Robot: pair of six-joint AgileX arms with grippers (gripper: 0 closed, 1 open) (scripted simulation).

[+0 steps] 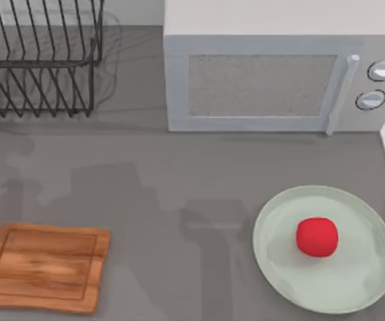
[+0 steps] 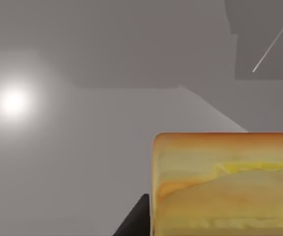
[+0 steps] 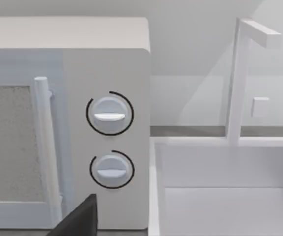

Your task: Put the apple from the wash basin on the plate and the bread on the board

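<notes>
Apple (image 1: 317, 237) mid plate (image 1: 353, 294); board (image 1: 42, 267) bare at table's left edge.

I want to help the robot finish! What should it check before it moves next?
1. Apple on the plate: ok, it sits near the middle.
2. Board free for the bread: ok, nothing lies on it, at the table's left front.
3. Bread on the board: not ok, it fills the left wrist view close up, away from the board.
4. Left hand's grip on the bread: cannot tell; one dark finger shows beside it.
5. Right hand out of the way: cannot tell; its camera faces the microwave and basin.
</notes>
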